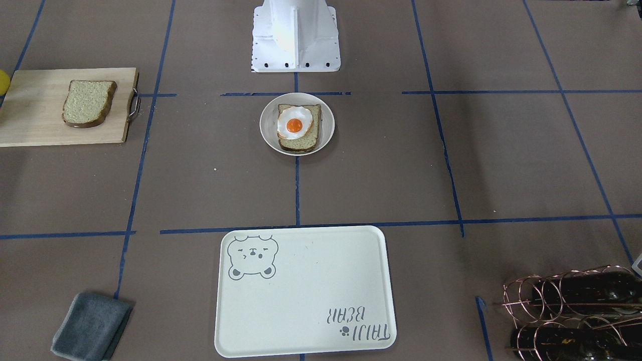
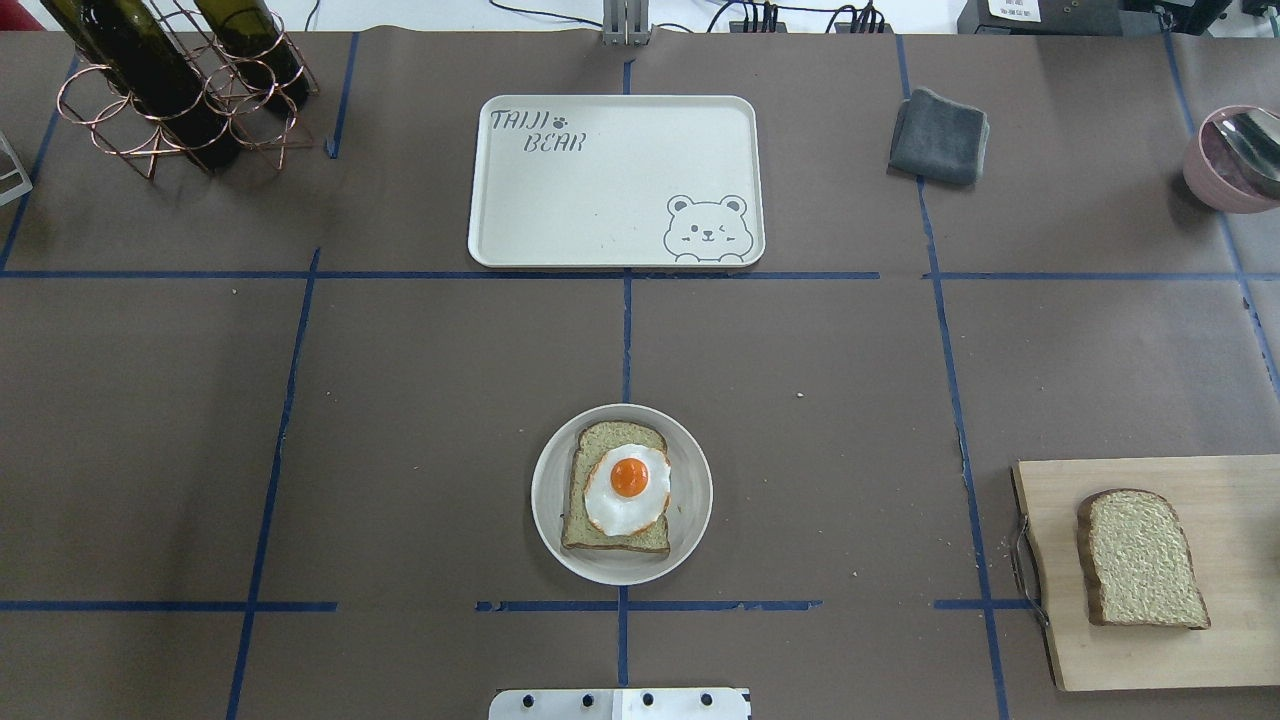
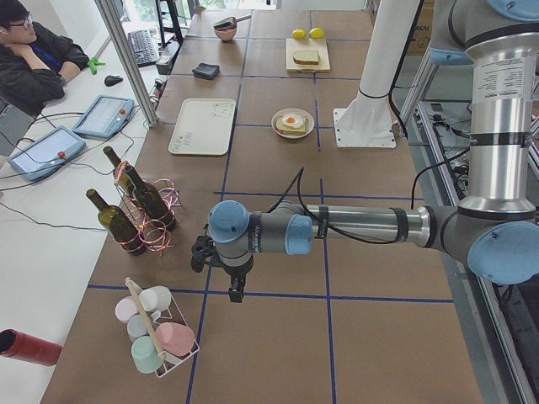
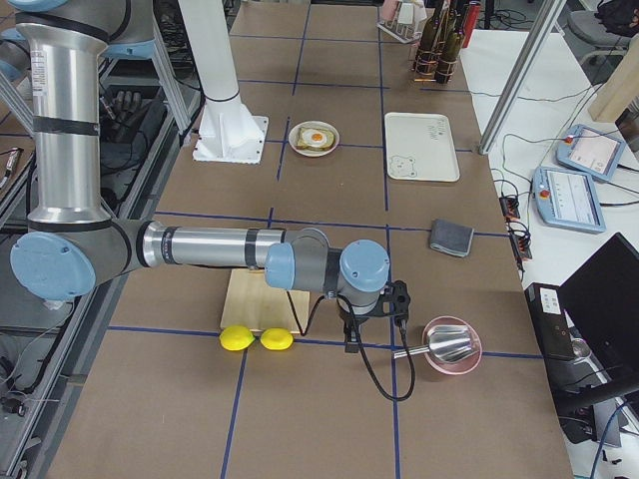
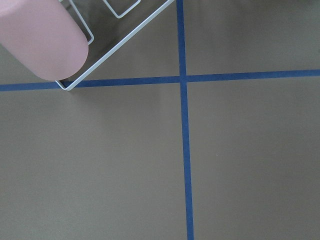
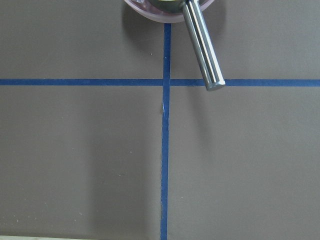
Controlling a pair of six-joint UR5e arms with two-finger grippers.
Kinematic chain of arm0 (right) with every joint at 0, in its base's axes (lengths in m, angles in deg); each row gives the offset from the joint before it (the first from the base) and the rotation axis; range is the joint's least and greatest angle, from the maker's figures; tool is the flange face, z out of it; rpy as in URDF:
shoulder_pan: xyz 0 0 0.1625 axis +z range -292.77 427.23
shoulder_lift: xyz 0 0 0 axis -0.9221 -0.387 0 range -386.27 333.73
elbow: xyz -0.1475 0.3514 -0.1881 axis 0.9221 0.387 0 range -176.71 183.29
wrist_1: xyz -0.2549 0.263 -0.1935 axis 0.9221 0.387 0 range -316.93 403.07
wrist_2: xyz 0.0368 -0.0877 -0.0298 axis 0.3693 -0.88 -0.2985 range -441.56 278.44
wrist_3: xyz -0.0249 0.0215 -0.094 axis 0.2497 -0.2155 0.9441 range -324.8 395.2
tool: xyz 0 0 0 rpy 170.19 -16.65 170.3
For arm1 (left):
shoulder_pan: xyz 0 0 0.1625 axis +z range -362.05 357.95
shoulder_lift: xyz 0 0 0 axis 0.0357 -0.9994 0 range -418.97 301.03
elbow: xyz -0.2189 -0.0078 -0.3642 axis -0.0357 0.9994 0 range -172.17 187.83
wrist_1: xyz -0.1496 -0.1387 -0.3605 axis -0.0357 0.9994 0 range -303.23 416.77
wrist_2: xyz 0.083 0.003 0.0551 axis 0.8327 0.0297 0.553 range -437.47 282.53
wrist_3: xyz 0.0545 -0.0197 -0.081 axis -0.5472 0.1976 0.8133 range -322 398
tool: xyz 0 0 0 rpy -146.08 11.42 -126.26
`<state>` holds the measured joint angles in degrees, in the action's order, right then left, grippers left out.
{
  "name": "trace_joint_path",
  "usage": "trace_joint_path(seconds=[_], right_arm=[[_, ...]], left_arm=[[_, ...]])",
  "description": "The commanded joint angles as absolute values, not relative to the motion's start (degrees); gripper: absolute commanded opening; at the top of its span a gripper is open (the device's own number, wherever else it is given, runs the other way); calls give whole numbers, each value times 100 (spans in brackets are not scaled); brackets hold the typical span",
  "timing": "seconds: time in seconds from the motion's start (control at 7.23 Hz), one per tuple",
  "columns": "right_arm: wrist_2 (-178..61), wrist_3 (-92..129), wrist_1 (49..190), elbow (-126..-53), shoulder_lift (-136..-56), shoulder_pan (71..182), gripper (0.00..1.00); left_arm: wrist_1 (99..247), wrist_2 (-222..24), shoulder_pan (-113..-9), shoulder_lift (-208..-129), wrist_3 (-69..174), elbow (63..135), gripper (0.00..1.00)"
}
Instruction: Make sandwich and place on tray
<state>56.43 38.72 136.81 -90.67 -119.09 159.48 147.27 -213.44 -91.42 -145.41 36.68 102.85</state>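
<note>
One slice of speckled tan bread [image 2: 610, 435] lies on a round off-white plate [image 2: 695, 500] at the table's middle, with a fried egg [image 2: 628, 490] on top; the egg also shows in the front view [image 1: 295, 123]. A second bread slice [image 2: 1140, 560] lies on the wooden cutting board [image 2: 1240, 500]. The cream bear tray [image 2: 600, 200] is bare. My left gripper [image 3: 237, 293] hangs over the table beside a cup rack, and my right gripper [image 4: 351, 344] hangs near a pink bowl. Both are far from the food, and I cannot tell whether either is open or shut.
A copper rack with wine bottles [image 2: 170, 80] stands left of the tray. A folded grey cloth [image 2: 940, 135] lies to its right. A pink bowl with a metal spoon [image 2: 1235, 155] and two lemons [image 4: 255, 339] sit near the cutting board. A cup rack [image 3: 156, 328] stands by the left gripper.
</note>
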Motion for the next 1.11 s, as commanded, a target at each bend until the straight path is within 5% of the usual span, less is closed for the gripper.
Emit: trace_joint_path(seconds=[0.0,0.97], right_arm=[[5643,3872,13667,-9084,-11908,15952,100],[5634,3311,13528,-9436,-11452,15533,100]], left_arm=[[14721,-21335,-9143,-14554,3669,10293,100],[14887,-21388,-8610,-15661,5159,10731,100]])
